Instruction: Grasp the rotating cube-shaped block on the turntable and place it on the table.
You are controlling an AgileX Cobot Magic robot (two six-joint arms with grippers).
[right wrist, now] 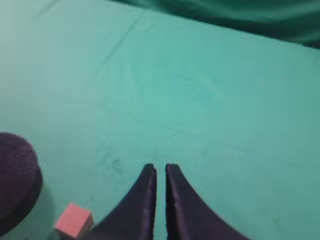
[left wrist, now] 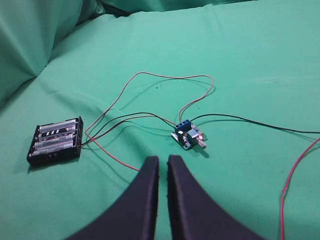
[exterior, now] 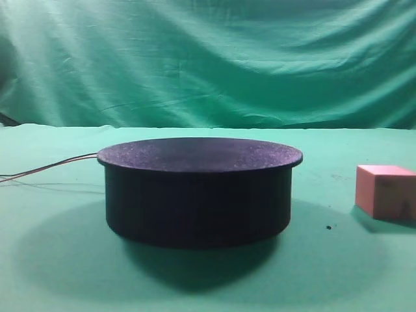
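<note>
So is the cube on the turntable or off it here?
Off. The cube-shaped block sits on the green table to the right of the turntable, whose top is bare.

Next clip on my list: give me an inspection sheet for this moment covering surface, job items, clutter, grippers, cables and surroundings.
Surface: table covered in green cloth, lightly creased.
Job items: cube-shaped block sits on the cloth to the right of the turntable, apart from it; the turntable top is bare.
Clutter: battery holder with cells and a small circuit board lie on the cloth in the left wrist view.
Grippers: left gripper and right gripper both have their jaws nearly together, holding nothing, above the cloth.
Cables: thin red and black wires link holder and board; wires leave the turntable's left side.
Surroundings: draped green backdrop.
</note>
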